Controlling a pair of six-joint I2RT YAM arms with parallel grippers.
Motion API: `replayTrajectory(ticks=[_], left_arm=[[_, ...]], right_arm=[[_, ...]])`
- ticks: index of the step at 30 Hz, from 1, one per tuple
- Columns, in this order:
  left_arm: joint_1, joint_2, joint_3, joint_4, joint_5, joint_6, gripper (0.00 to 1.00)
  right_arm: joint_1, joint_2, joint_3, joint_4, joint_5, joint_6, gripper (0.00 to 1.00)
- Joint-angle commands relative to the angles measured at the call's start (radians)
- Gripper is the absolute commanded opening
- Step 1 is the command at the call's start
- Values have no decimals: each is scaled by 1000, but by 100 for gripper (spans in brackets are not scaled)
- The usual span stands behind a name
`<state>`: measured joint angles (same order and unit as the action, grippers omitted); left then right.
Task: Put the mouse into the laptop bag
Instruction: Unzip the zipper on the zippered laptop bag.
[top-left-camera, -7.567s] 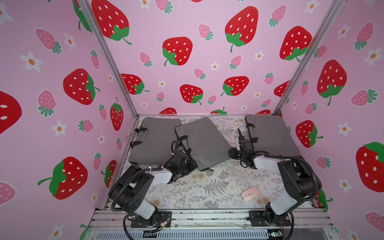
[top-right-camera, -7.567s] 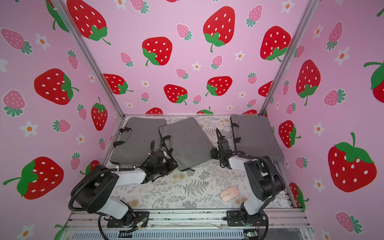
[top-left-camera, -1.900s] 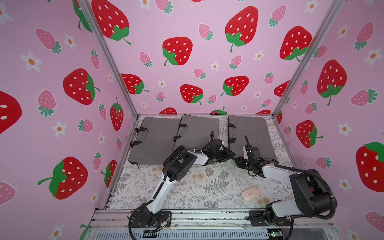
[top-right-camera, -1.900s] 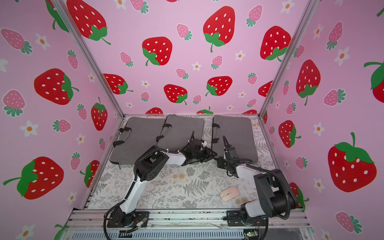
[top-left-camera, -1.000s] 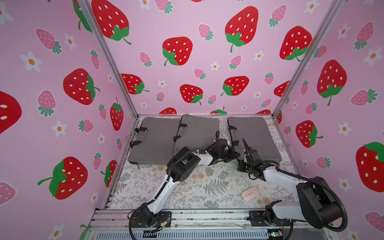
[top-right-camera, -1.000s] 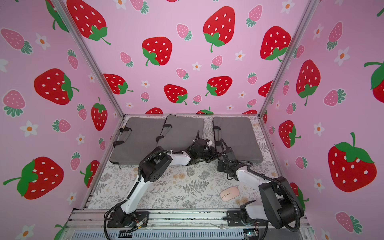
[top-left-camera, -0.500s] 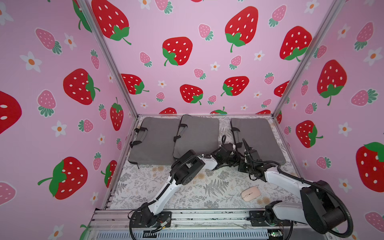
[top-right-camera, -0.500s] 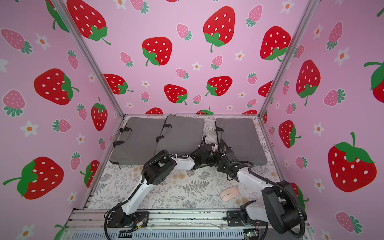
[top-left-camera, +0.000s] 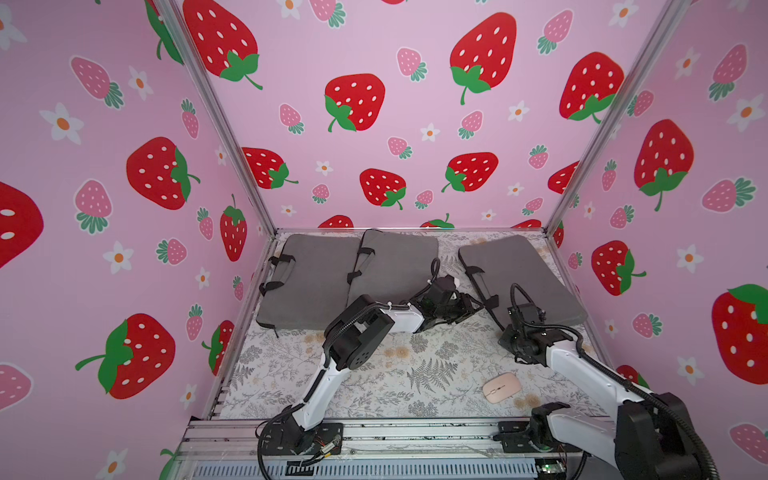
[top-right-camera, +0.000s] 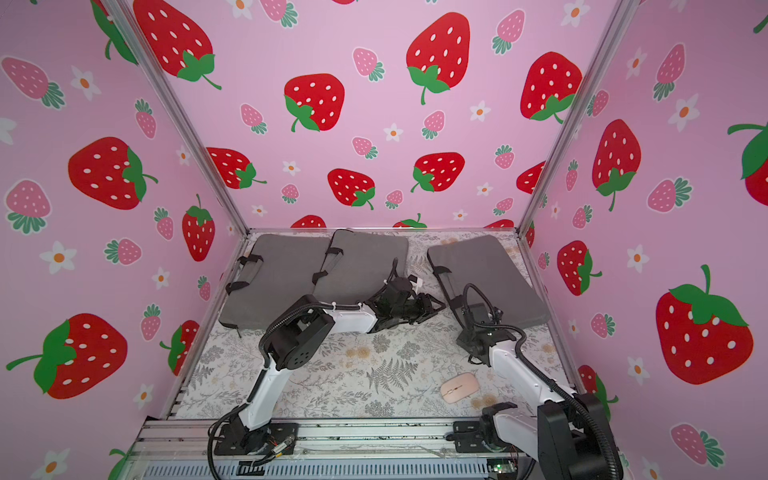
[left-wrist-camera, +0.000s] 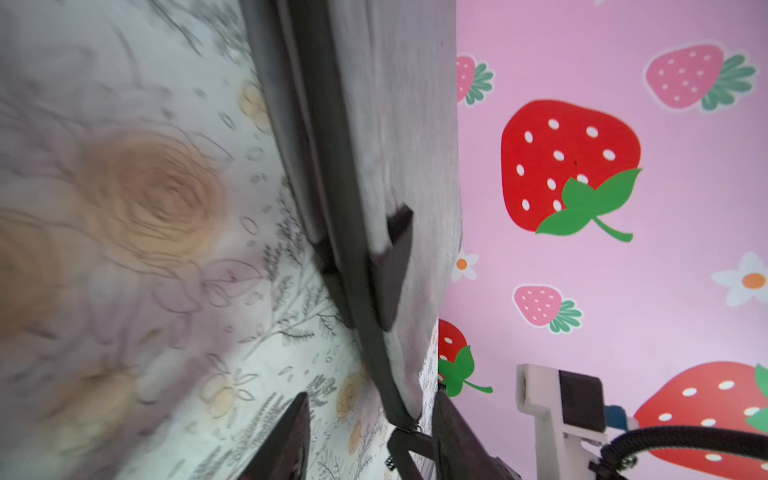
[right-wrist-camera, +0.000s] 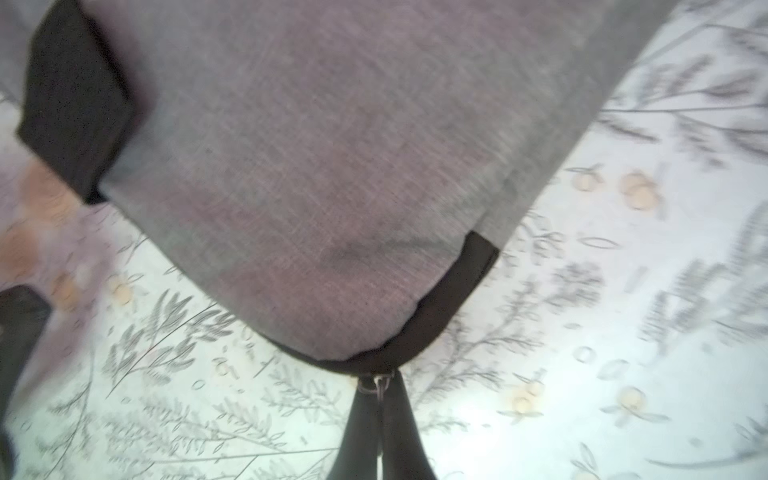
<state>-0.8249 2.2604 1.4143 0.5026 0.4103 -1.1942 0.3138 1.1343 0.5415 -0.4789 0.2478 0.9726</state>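
Mouse (top-left-camera: 501, 387) is lying flat on the table (top-left-camera: 374, 386) at the near right, showing in both top views (top-right-camera: 458, 387), well apart from both grippers and not yet in the bag (top-left-camera: 523, 274). That bag is sitting at the far right, apart from the middle bag (top-left-camera: 395, 266) and the left bag (top-left-camera: 307, 282), which are touching each other.

The right gripper (right-wrist-camera: 378, 399) is pinching the zip pull (right-wrist-camera: 376, 383) at the bag's near corner, jaws pressed together on it. The left gripper (left-wrist-camera: 370, 440) is hovering at the bag's near left edge with its jaws standing apart and nothing clamped between them. How far the zip is undone cannot be told.

The mouse is looking like a light, hard shell, smooth and low-domed, so it is probably going to slip out of a shallow pinch. It is likely best taken across its narrow sides, low down and near its middle, with the jaws set wide first. The bag is soft cloth and is likely sagging shut, so one gripper is probably needing to be holding the mouth up while the other is sliding the mouse in
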Motion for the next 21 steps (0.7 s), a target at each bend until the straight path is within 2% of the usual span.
replayTrajectory(ticks=[1, 11, 16, 21], left_arm=[[23, -35, -16, -28, -44, 40, 49], [71, 104, 167, -78, -48, 73, 49], [83, 161, 243, -110, -106, 113, 49], [92, 242, 355, -177, -93, 100, 49]], right_arm=[[-37, -33, 30, -202, 124, 118, 0], [-121, -291, -94, -201, 89, 153, 0], [-138, -339, -115, -207, 79, 150, 0], [-147, -346, -120, -205, 75, 140, 0]])
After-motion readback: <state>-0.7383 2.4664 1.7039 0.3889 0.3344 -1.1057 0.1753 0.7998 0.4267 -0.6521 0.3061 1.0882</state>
